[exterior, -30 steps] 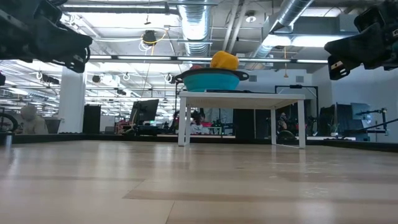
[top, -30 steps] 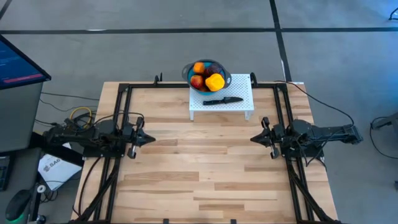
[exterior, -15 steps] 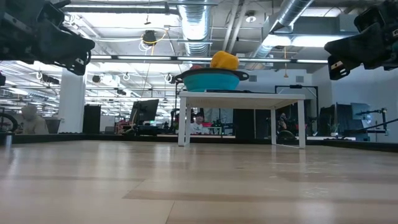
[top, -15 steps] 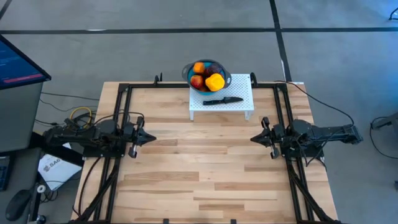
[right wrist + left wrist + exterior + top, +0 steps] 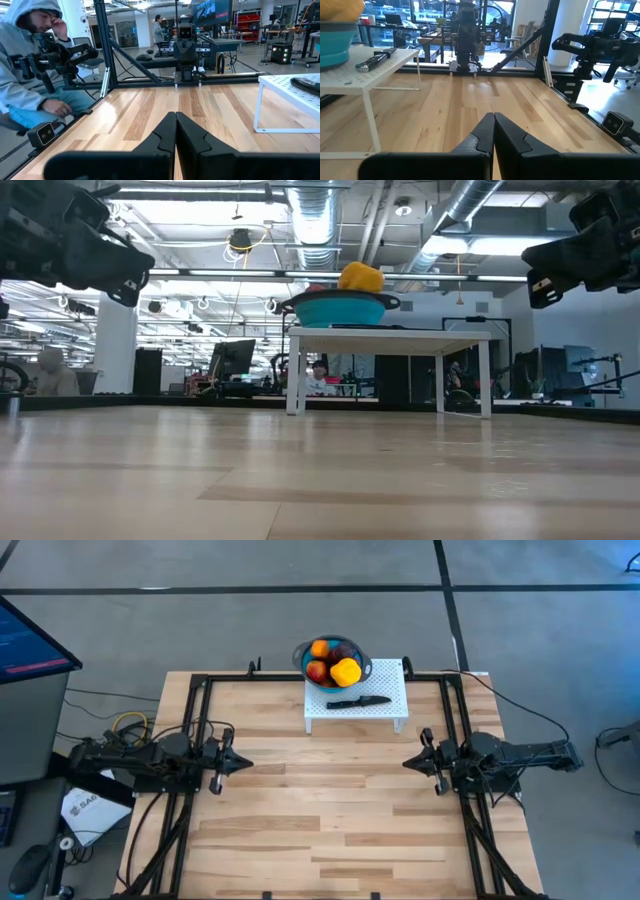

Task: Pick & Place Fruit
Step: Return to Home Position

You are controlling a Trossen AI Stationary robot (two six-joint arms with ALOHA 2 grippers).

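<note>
The fruit lies heaped in a blue bowl (image 5: 333, 662): an orange one (image 5: 319, 648), a red one (image 5: 317, 670), a dark purple one (image 5: 343, 652) and a blocky yellow one (image 5: 346, 671). The bowl stands on a small white perforated stand (image 5: 386, 680) at the table's far edge. In the low view the yellow fruit (image 5: 360, 277) tops the bowl (image 5: 340, 310). My left gripper (image 5: 245, 764) hovers over the table's left side, shut, pointing right. My right gripper (image 5: 408, 762) hovers over the right side, shut, pointing left. Both are far from the bowl. The wrist views show each pair of fingers closed, left gripper (image 5: 494, 120) and right gripper (image 5: 176, 120).
A slim black knife (image 5: 357, 700) lies on the stand in front of the bowl. A black frame (image 5: 200, 690) runs along the table's left, right and far sides. A seated person in a grey hoodie (image 5: 27, 65) is beyond the table's near side. Bare wood (image 5: 325, 810) spans the middle.
My left arm has crept a little toward the table's right, still shut. The right arm, the bowl and the fruit have kept still.
</note>
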